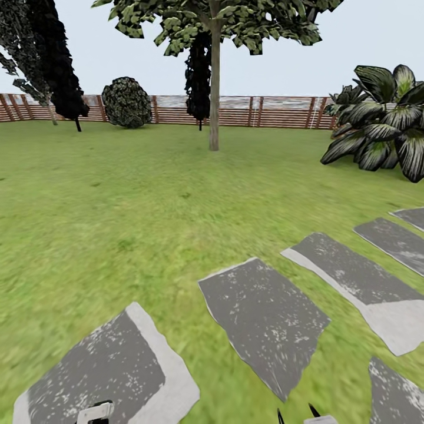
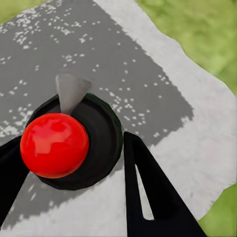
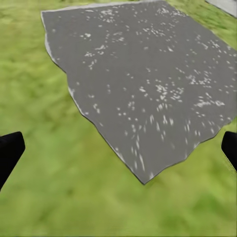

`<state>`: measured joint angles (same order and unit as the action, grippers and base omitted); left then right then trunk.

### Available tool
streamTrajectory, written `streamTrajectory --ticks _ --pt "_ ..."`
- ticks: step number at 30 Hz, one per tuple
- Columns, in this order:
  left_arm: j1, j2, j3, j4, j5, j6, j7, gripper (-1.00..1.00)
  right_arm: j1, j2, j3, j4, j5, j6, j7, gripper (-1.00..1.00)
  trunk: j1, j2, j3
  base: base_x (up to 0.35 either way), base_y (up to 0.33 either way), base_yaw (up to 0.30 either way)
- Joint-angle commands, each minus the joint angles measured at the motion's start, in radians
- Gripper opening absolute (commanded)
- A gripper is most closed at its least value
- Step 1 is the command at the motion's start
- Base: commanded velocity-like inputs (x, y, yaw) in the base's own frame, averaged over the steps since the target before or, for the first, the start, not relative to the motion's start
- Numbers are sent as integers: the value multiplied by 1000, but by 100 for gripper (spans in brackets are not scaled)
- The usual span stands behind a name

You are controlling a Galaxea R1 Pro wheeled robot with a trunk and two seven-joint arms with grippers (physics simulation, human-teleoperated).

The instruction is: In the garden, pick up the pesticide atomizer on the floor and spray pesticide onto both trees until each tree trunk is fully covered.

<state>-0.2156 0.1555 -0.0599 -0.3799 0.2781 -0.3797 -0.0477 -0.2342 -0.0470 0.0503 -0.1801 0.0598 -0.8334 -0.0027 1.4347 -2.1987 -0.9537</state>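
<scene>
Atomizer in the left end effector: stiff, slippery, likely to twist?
The atomizer looks rigid, probably won't deform. Its round black body may twist within the left end effector. Its glossy red ball top looks slippery.

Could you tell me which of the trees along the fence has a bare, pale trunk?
The tall tree standing mid-lawn: its straight pale trunk is bare below a leafy green crown, whereas the black column trees are dark nearly to the ground.

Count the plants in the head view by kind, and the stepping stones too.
Leafy trees: 2
Black column trees: 2
Round bush: 1
Broad-leaf plants: 2
Stepping stones: 6
Total: 13
</scene>
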Motion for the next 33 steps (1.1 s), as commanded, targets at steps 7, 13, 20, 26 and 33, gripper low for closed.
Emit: streamTrajectory --ticks 7,13,20,26,33 --pt "-1 1 -6 1 10 -4 -3 -100 -1 -1 5 1 -2 -3 0 100 0 0 -1 340 0 0" --pt "-1 1 -6 1 10 -4 -3 -100 -1 -1 5 1 -2 -3 0 100 0 0 -1 340 0 0" --pt "-1 1 -6 1 10 -4 -3 -100 -1 -1 5 2 -2 -3 0 100 0 0 -1 340 0 0" --pt "-1 1 -6 1 10 -4 -3 -100 -1 -1 5 2 -2 -3 0 100 0 0 -1 340 0 0" --pt "-1 1 -6 1 10 -4 -3 -100 -1 -1 5 2 -1 -3 0 100 0 0 -1 340 0 0"
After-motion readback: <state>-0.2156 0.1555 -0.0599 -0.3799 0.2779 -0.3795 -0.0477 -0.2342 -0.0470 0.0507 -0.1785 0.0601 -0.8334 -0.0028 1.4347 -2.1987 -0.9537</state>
